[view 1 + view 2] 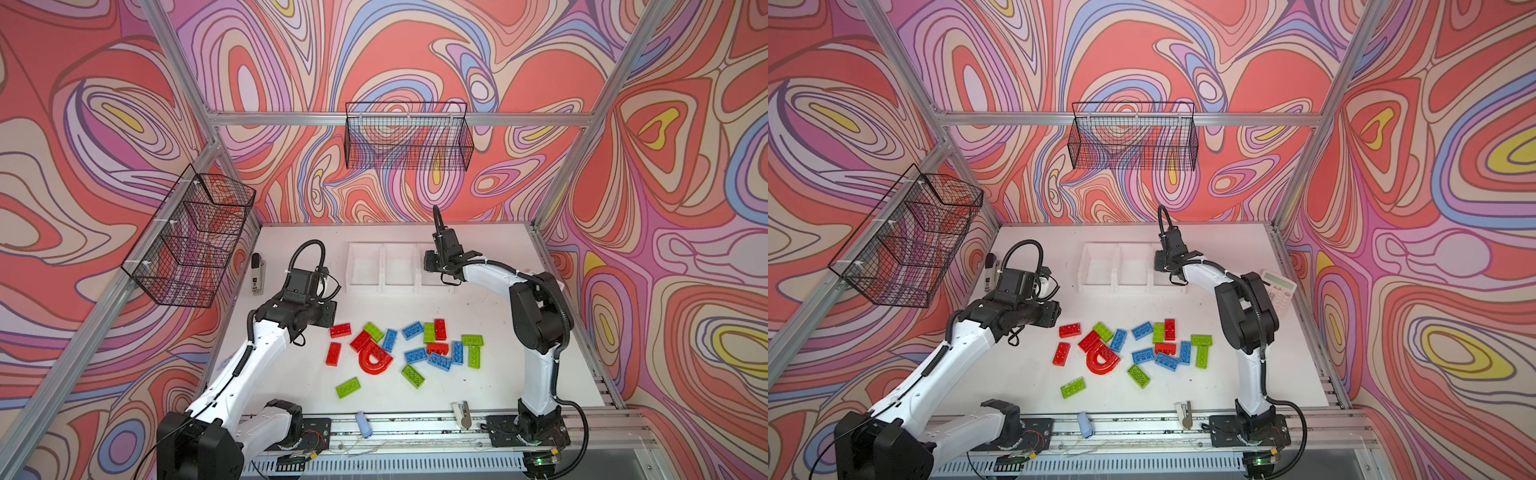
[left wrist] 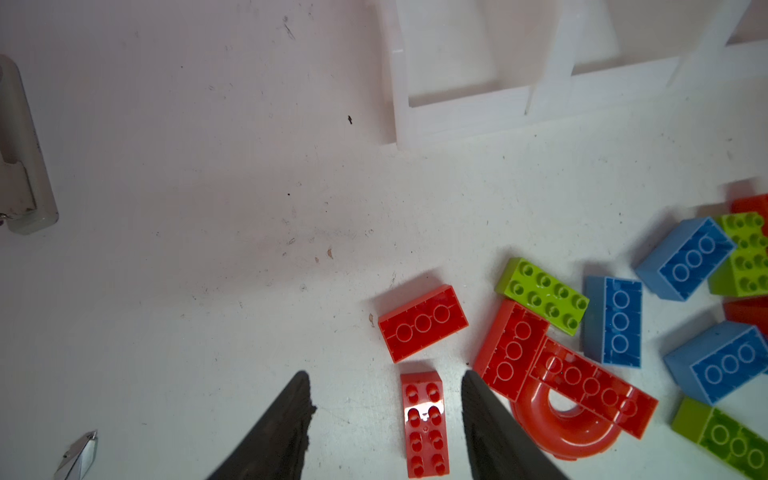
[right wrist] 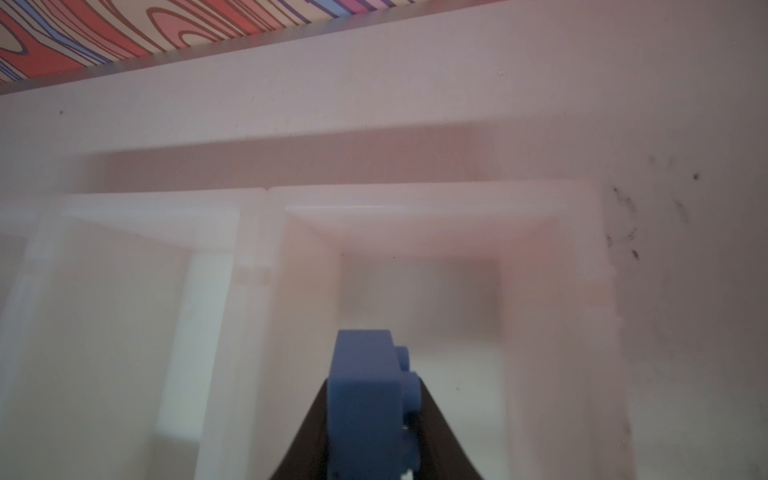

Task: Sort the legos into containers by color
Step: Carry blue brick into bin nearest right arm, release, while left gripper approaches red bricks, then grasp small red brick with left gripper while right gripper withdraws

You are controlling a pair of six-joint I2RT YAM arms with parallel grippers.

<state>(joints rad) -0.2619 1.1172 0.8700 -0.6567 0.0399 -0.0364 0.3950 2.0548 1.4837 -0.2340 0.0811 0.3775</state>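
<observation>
Right gripper (image 3: 374, 384), lower centre of right wrist view: jaws closed on a small blue studded plastic brick (image 3: 361, 411) over the end white plastic bin (image 3: 436, 199). Left gripper (image 2: 385, 374): half open, well above a red studded brick (image 2: 424, 428), not gripping. Loose red, green and blue bricks (image 1: 412, 330) cover mid-table; the two bins in view are empty, so sorting seems barely begun.

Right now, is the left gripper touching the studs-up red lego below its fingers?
Apart. The left wrist view shows bare table between the red lego and each finger of the left gripper.
</observation>
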